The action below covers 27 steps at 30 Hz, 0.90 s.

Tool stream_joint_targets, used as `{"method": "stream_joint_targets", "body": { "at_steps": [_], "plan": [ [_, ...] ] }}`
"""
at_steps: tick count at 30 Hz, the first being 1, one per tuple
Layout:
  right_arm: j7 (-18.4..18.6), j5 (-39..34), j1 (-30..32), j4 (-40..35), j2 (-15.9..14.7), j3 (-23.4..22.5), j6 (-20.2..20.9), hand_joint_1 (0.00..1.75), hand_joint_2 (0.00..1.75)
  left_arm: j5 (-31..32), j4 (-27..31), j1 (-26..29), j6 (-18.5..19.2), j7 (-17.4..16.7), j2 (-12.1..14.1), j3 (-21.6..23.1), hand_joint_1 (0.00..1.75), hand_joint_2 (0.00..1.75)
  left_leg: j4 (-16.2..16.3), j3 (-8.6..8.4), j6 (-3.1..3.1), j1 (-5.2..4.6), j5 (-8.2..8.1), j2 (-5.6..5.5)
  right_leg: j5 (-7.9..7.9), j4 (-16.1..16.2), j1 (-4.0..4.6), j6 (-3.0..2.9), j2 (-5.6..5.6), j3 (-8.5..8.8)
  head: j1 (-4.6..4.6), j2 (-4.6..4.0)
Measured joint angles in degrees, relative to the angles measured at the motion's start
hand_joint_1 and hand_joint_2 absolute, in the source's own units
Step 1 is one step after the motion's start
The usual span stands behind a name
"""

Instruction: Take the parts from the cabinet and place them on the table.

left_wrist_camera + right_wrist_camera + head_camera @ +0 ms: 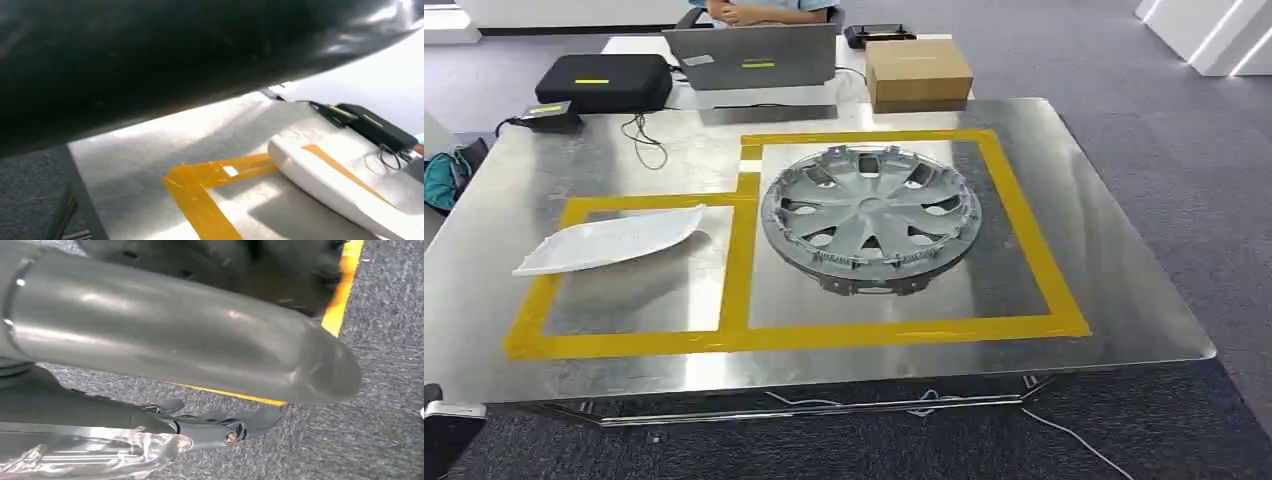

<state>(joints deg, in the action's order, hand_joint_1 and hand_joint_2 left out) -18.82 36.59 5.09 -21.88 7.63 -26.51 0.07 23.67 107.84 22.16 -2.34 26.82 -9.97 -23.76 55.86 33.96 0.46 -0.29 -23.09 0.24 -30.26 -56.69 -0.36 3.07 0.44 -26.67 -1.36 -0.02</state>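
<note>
Both parts already lie on the steel table (1124,300), each inside its own taped bay, so the step in hand reads as a release just finished or a return for more. To do it well, draw the arms straight back and low, clear of the near edge, and touch neither part: the table's polished sheet looks slick, and a nudge could slide a part across the yellow tape (824,335).

The right hand (200,350) hangs over grey carpet, its thick grey thumb apart from the darker fingers (220,427), with nothing between them — empty and spread. The left hand (150,55) is a dark blur close to its own camera above the table's near left corner; whether it is spread or curled I cannot tell.

In the left bay, towards its far side, lies the white plastic panel (614,238) — long, shallow, gently curved, tapering to a point, matt and thin-looking. In the larger right bay, near the table's middle, sits the grey hubcap (869,215), round and domed, with spoke cut-outs and a toothed rim of clips, face down.

By the far left corner rest a black case (604,80) and a loose cable (646,140); past the far edge stand a laptop (754,57) and a cardboard box (918,72)
</note>
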Motion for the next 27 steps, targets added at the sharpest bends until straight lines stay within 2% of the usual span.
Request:
{"method": "stream_joint_targets", "body": {
  "at_steps": [1,3,4,5,6,7,8,9,10,11,12,14,15,16,17,19,20,21,22,23,24,25,26,27],
  "plan": [
    [0.04,0.07,-0.03,-0.28,0.04,-0.04,0.09,0.00,0.00,-0.26,0.00,-0.23,0.22,0.22,-0.37,-1.05,0.00,0.00,0.09,0.20,-0.32,-0.06,0.45,0.04,0.31,0.87,0.06,-0.14,0.07,0.75,0.22,0.00],
    [0.22,0.13,0.31,-0.52,0.11,-0.31,0.15,0.00,0.00,-0.39,-0.07,-0.51,0.57,0.63,-1.38,-2.47,0.00,0.00,-0.15,0.36,-0.96,0.19,1.39,0.04,0.73,0.71,0.33,-0.44,0.12,-0.67,0.04,0.00],
    [0.22,0.15,0.48,-0.65,0.15,-0.37,0.17,0.00,0.00,-0.41,-0.09,-0.45,0.59,0.74,-1.68,-3.14,0.00,0.00,-0.45,0.48,-1.38,0.21,1.83,-0.01,1.26,0.99,0.38,-1.07,0.11,-1.03,0.07,0.00],
    [0.22,0.15,0.56,-0.74,0.35,-0.39,0.17,0.00,0.00,-0.44,-0.11,-0.45,0.61,0.83,-1.96,-3.67,0.00,0.00,-0.33,1.01,-1.75,0.35,1.29,-0.04,2.08,1.61,-0.13,-1.84,-0.10,-0.67,0.07,0.00],
    [0.22,0.17,0.65,-1.03,0.35,-0.46,0.17,0.00,0.00,-0.48,-0.11,-0.51,0.63,0.83,-2.12,-4.09,0.00,0.00,1.04,1.62,-2.17,0.28,-1.11,-0.13,2.60,1.66,-0.11,-2.26,-0.11,-1.17,0.33,0.00],
    [0.22,0.17,0.68,-1.22,0.35,-0.57,0.13,0.00,0.00,-0.52,-0.13,-0.64,0.63,0.83,-2.25,-4.54,0.00,0.00,4.93,2.83,-2.48,0.41,-4.22,-0.14,3.08,1.62,-0.14,-2.56,-0.17,-1.63,0.46,0.00],
    [0.22,0.17,0.67,-1.29,0.35,-0.68,0.15,0.00,0.00,-0.52,-0.22,-0.78,0.65,0.83,-2.38,-4.78,0.00,0.00,9.84,4.38,-2.74,0.54,-6.92,-0.14,3.39,1.60,-0.14,-2.57,-0.20,-2.01,0.48,0.00],
    [0.22,0.17,0.70,-1.29,0.37,-0.74,0.17,0.00,0.00,-0.52,-0.28,-0.85,0.65,0.83,-2.51,-4.89,0.00,0.00,14.58,5.88,-2.92,0.63,-9.03,-0.14,3.66,1.53,-0.14,-2.55,-0.27,-2.44,0.44,0.00],
    [0.22,0.17,0.79,-1.38,0.37,-0.81,0.17,0.00,0.00,-0.52,-0.37,-0.85,0.68,0.83,-2.64,-5.02,0.00,0.00,17.64,6.64,-3.07,0.72,-10.04,-0.14,3.95,1.52,-0.16,-2.52,-0.32,-2.92,0.46,0.00],
    [0.22,0.22,0.86,-1.44,0.37,-0.85,0.26,0.00,0.00,-0.50,-0.48,-0.90,0.68,0.83,-2.82,-5.31,0.00,0.00,17.51,5.97,-3.20,0.84,-9.53,-0.14,4.24,1.52,-0.24,-2.38,-0.34,-3.36,0.46,0.00],
    [0.28,0.28,0.93,-1.51,0.44,-0.90,0.46,0.00,0.00,-0.30,-0.59,-1.14,0.63,0.98,-3.04,-5.77,0.00,0.00,14.82,4.03,-3.27,0.95,-7.77,-0.13,4.47,1.48,-0.35,-2.15,-0.32,-3.71,0.46,0.00],
    [0.61,0.74,1.15,-2.05,0.70,-1.16,1.27,0.00,0.00,-0.13,-0.85,-2.18,1.04,1.81,-4.30,-8.07,0.00,0.00,4.56,-2.32,-3.51,1.30,-3.29,-0.13,4.68,1.14,-0.70,-1.78,-0.27,-4.03,0.46,0.00],
    [0.72,1.07,1.29,-2.56,0.79,-1.38,1.64,0.00,0.00,-0.28,-1.23,-2.82,1.82,2.32,-5.02,-9.60,0.00,0.00,0.40,-4.64,-3.77,1.47,-3.45,-0.25,4.68,0.91,-0.57,-1.54,-0.21,-4.42,0.54,0.00],
    [0.92,1.33,1.34,-2.99,0.96,-1.60,2.03,0.00,0.00,-0.31,-1.66,-3.56,2.60,2.73,-5.61,-11.19,0.00,0.00,-0.71,-5.20,-3.26,1.04,-3.41,-0.62,4.81,0.40,-0.28,-1.10,-0.10,-4.89,0.74,0.00],
    [1.25,1.62,1.49,-3.65,1.14,-1.99,2.47,0.00,0.00,-0.31,-2.30,-4.24,3.19,3.21,-6.25,-13.03,0.00,0.00,-0.67,-4.93,-2.75,1.20,-3.64,-0.57,5.14,0.38,-0.25,-0.64,0.00,-5.05,0.48,0.00],
    [1.64,2.12,2.24,-4.94,1.60,-2.89,3.41,0.00,0.00,-0.35,-4.09,-5.19,3.45,3.80,-7.41,-16.86,0.00,0.00,-0.39,-4.52,-1.96,0.96,-3.57,-0.55,5.66,0.55,-0.43,0.08,0.05,-5.18,0.57,0.00],
    [1.83,2.42,2.65,-5.61,1.86,-3.34,4.02,0.00,0.00,-0.37,-5.17,-5.49,3.47,4.17,-8.01,-18.63,0.00,0.00,-0.78,-4.14,-1.19,1.25,-3.23,-0.32,5.38,0.38,-0.49,0.26,0.09,-5.31,0.59,0.00],
    [2.19,2.71,3.08,-6.36,2.01,-3.91,4.55,0.00,0.00,-0.33,-6.34,-6.03,3.45,4.24,-8.37,-20.02,0.00,0.00,-0.70,-3.92,-0.59,1.22,-2.85,-0.24,3.35,-0.90,-0.54,0.41,-0.11,-6.32,0.52,0.00],
    [2.55,3.12,3.37,-7.12,2.41,-4.41,5.13,0.00,0.00,-0.35,-7.70,-6.50,3.50,4.13,-8.68,-21.36,0.00,0.00,-0.70,-3.52,-0.09,1.15,-2.54,-0.23,0.44,-4.01,-0.50,0.49,-0.12,-7.28,0.35,0.00],
    [2.89,3.72,3.65,-8.02,2.76,-4.94,5.79,0.00,0.00,-0.35,-9.54,-6.90,3.60,3.89,-8.83,-23.09,0.00,0.00,-0.69,-2.93,0.26,0.97,-2.16,-0.21,-2.83,-9.07,-0.49,0.58,-0.13,-8.93,0.26,0.00],
    [3.21,4.24,3.85,-8.88,3.13,-5.53,6.38,0.00,0.00,-0.24,-10.78,-7.22,3.78,3.82,-9.03,-24.22,0.00,0.00,-0.66,-2.40,0.50,0.77,-1.74,-0.13,-5.13,-13.28,-0.49,0.63,-0.13,-10.17,0.35,0.00],
    [3.58,4.83,4.15,-9.89,3.45,-6.25,6.86,0.00,0.00,0.35,-12.60,-7.57,3.89,3.82,-9.33,-25.69,0.00,0.00,-0.61,-1.80,0.62,0.50,-1.26,-0.01,-6.47,-16.73,-0.44,0.53,-0.13,-10.85,0.28,0.00],
    [3.76,5.38,4.41,-10.67,3.76,-6.95,7.37,0.00,0.00,1.12,-14.30,-7.81,4.06,3.82,-9.44,-26.80,0.00,0.00,-0.57,-1.19,0.68,0.31,-0.79,0.01,-5.81,-17.78,-0.26,0.36,-0.12,-10.40,0.33,0.00],
    [3.82,5.93,4.64,-11.37,4.04,-7.59,7.81,0.00,0.00,2.22,-16.10,-8.12,4.11,3.82,-9.44,-28.03,0.00,0.00,-0.52,-0.59,0.71,0.13,-0.31,0.01,-3.87,-16.54,-0.07,0.03,-0.13,-8.93,0.28,0.00]
  ]
}}
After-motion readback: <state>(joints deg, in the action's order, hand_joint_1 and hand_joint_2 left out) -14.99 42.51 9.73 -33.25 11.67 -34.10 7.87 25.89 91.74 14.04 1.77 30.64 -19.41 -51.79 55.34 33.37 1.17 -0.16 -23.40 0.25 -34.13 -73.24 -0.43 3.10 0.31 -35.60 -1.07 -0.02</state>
